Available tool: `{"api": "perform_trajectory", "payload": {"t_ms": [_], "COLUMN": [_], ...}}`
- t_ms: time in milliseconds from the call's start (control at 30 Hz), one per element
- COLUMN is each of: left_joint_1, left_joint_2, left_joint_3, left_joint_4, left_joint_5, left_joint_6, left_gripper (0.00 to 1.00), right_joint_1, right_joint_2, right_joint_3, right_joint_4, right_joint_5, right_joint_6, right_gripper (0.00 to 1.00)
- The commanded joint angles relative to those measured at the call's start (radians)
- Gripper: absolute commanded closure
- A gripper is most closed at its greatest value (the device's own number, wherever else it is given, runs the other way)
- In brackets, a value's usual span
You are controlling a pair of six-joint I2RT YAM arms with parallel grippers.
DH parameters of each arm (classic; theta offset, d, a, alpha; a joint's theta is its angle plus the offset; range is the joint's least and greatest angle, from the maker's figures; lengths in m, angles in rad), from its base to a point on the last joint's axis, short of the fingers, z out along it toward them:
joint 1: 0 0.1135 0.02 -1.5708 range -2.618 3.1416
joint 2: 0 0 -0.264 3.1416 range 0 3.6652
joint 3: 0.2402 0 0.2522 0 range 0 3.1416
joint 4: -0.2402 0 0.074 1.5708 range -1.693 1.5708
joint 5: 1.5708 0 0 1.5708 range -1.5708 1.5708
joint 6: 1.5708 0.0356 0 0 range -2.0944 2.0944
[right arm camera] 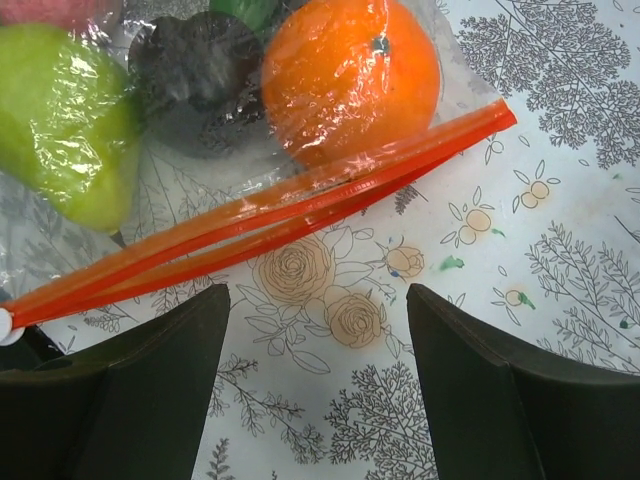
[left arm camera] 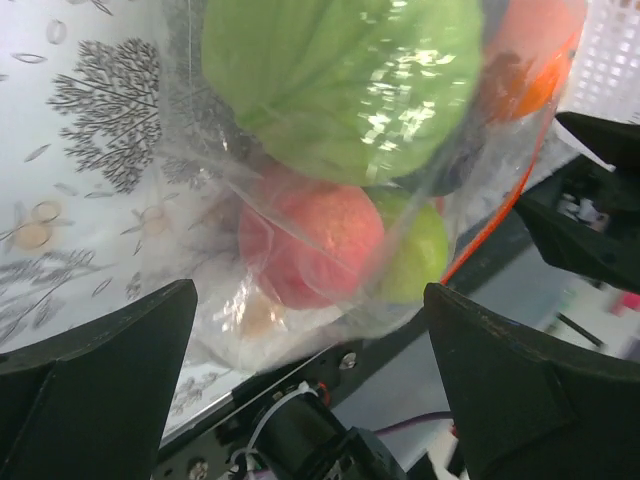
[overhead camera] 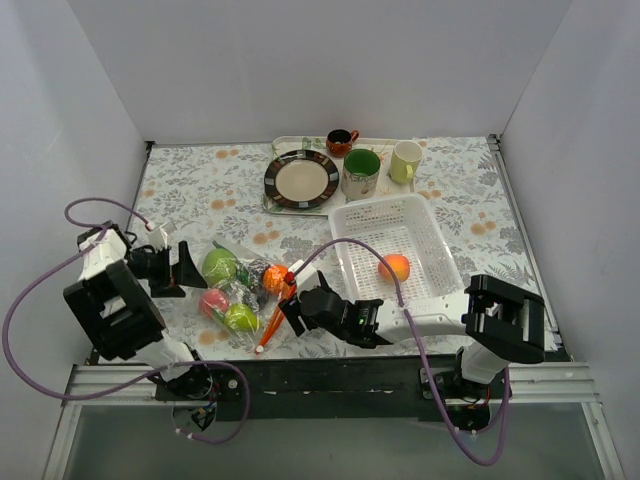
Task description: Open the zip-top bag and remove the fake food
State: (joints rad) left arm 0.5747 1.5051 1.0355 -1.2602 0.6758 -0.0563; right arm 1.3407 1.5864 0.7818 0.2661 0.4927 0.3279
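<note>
The left end effector (left arm camera: pixel 310 300) is spread beside the bag (overhead camera: pixel 245 288); the right end effector (right arm camera: pixel 318 300) is spread over its zip strip (right arm camera: pixel 452 138).

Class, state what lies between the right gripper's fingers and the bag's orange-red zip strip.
Only bare flower-printed tablecloth, as the right wrist view shows. The right gripper hangs open, apart from the zip strip.

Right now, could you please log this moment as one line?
bag on table; zip parted slightly; fruit inside bag; peach in basket; left gripper open at bag; right gripper open over zip
</note>
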Motion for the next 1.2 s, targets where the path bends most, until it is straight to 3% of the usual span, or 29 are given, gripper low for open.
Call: {"api": "perform_trajectory", "payload": {"t_ms": [0,200,333,433,467,567,967,1167], "left_joint_1": [0.030,0.030,0.025,0.025,0.022,0.017,-0.021,-0.026], "left_joint_2": [0.144,0.038,0.055,0.053,0.070,0.136,0.086,0.072], "left_joint_3": [-0.048,-0.156,-0.144,-0.134,-0.127,-0.080,-0.098,-0.068], "left_joint_4": [-0.018,0.192,0.131,0.085,0.076,0.007,0.012,-0.014], "left_joint_5": [0.145,0.004,0.047,0.080,0.087,0.103,0.100,0.105], "left_joint_6": [0.127,0.085,0.137,0.174,0.165,0.176,0.135,0.125], "left_gripper": [0.02,0.02,0.04,0.28,0.57,0.99,1.00,1.00], "right_joint_1": [-0.024,-0.038,-0.038,-0.038,-0.037,-0.034,-0.023,-0.017], "right_joint_2": [0.041,0.087,0.110,0.124,0.130,0.126,0.193,0.216], "right_joint_3": [0.051,0.070,0.070,0.057,0.053,0.036,0.097,0.083], "right_joint_4": [0.084,0.110,0.142,0.186,0.196,0.245,0.283,0.300], "right_joint_5": [-0.023,-0.080,-0.154,-0.219,-0.253,-0.316,-0.411,-0.411], "right_joint_6": [-0.027,-0.038,-0.027,-0.020,-0.021,-0.009,0.008,0.028], "right_gripper": [0.21,0.21,0.22,0.22,0.23,0.23,0.24,0.36]}}
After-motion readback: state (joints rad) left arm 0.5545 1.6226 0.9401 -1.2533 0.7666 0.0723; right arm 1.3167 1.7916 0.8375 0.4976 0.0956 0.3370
